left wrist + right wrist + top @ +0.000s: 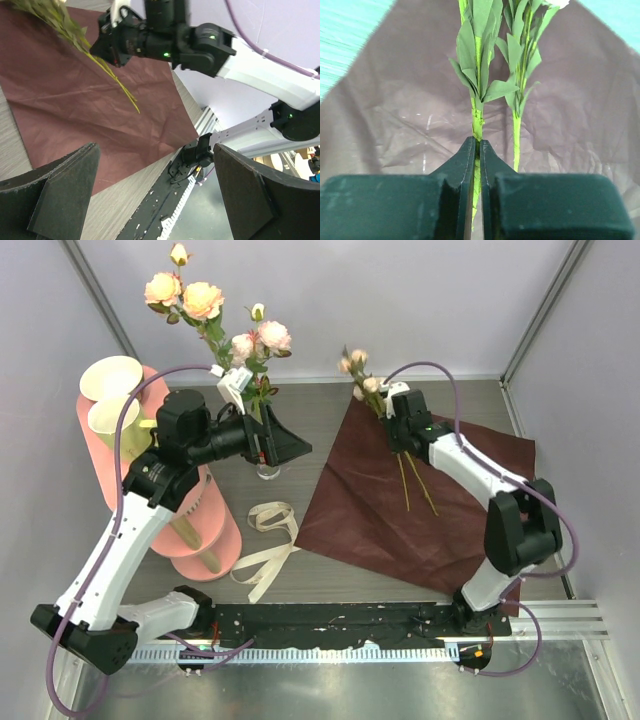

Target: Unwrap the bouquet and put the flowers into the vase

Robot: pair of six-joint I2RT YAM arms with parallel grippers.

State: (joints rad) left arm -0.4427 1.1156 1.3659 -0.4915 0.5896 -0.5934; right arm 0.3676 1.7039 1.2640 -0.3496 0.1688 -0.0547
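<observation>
Grip report from my right gripper [476,145]: the jaws are pinched down narrow on one thin green leafy stem [477,115], squeezing it right at the tips. A second green stem [516,130] runs just beside it, outside the jaws, so I reckon I've only got one of the two. From above, both stems trail back from the gripper over the flat sheet of dark red wrapping paper [370,520], with their small pale pink rose heads [358,358] poking out past the paper's far corner. The stem I'm gripping is lifted off the paper, not lying on it.

Further out, my left gripper [156,150] is spread as wide as it goes, holding nothing, parked right by the small clear glass vase [266,470]. That vase has a bunch of peach and pink roses [200,300] standing in it. The cream ribbon [268,540] lies loose on the table in front of the vase, beside the paper. Off to the left there's a pink tiered stand [215,535] with cream cups [110,380], not my business.

Progress-wise, the unwrapping looks done: paper open, ribbon off, most flowers in. What's left, as far as I can see, is these last two sprigs. This one needs carrying across to the vase, then I go for its neighbour.
</observation>
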